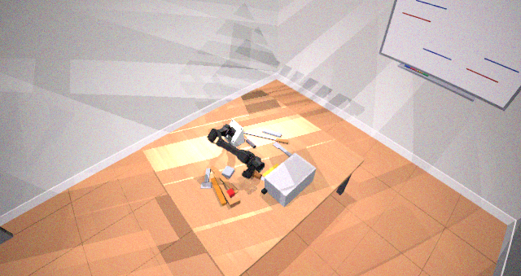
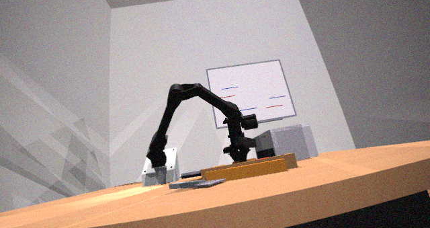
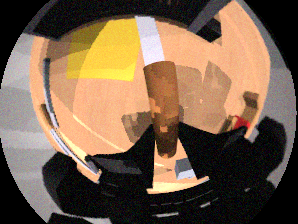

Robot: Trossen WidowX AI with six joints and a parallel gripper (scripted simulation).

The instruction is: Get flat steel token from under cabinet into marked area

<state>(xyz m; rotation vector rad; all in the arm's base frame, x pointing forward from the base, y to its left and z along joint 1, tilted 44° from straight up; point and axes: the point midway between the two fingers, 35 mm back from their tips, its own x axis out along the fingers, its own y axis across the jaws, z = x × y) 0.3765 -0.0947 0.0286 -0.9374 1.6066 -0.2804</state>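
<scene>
On the wooden surface (image 1: 285, 227), the grey cabinet (image 1: 290, 178) is standing beside a yellow marked area (image 3: 107, 52); the black arm (image 2: 201, 95) is reaching down just in front of it, its tool (image 3: 166, 156) clamping a brown stick (image 3: 162, 106) (pointing toward the cabinet); the token is lying nowhere I can make out.

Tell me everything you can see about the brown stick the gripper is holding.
The brown stick is a short, straight bar with a wood-like, mottled brown surface and squared end. The gripper is shut on its near end, a dark finger on each side. It points away from the wrist camera, toward the yellow marked area, with its own pale blade running on from the brown handle. In the top view it is mostly hidden under the gripper, close to the grey cabinet. Whether its tip touches the table cannot be told.
</scene>
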